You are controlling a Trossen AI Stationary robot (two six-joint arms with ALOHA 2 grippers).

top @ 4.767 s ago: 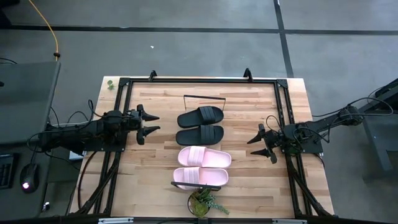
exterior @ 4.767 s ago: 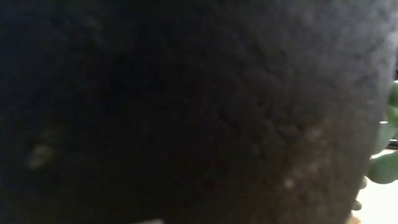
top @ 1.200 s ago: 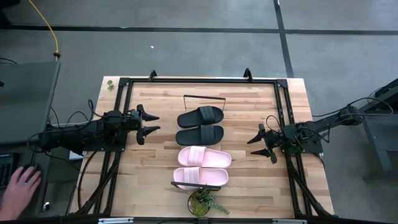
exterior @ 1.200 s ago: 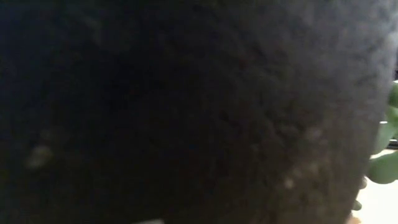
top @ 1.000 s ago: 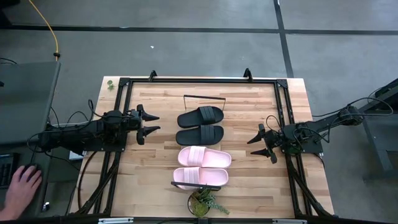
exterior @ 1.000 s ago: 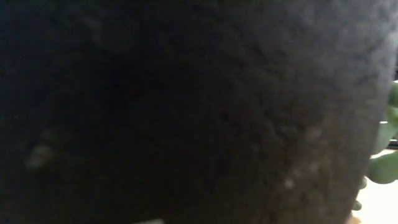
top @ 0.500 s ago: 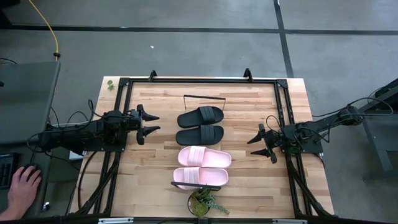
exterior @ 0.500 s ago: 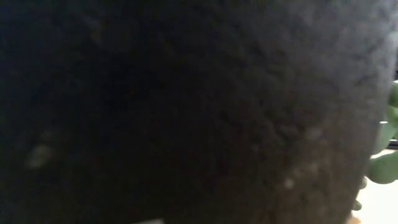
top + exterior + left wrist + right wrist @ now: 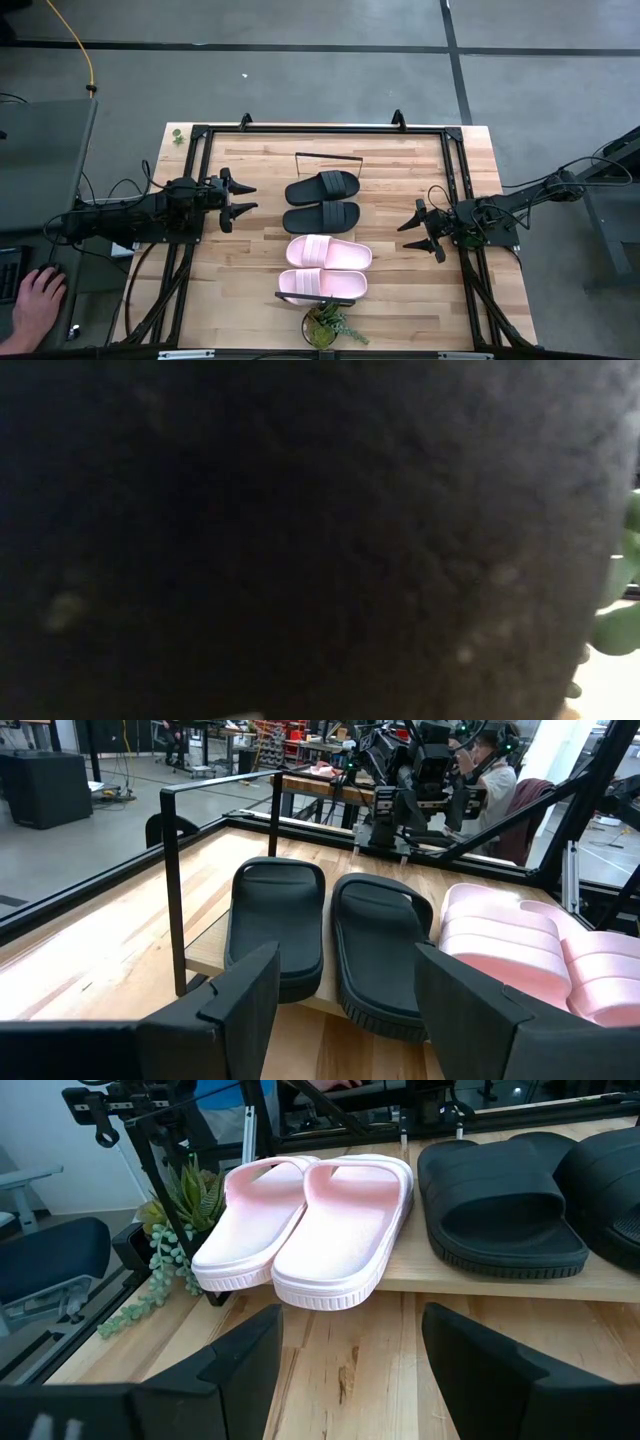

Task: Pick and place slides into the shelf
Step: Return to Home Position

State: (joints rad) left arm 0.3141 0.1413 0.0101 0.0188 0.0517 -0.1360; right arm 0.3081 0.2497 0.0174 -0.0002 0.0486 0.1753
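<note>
High view shows me four slides (image 9: 322,186) on the shelf (image 9: 500,1287), with left gripper (image 9: 250,198) and right gripper (image 9: 415,230) fingers spread apart.

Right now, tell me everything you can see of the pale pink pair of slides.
The pale pink pair of slides looks like moulded foam, with thick soles and wide, faintly ridged straps. Both stand soles down, side by side, on the light wood shelf plank, heels slightly overhanging toward the right gripper. The plain black pair sits next along; a green plant is at the other side. Nothing grips them.
</note>
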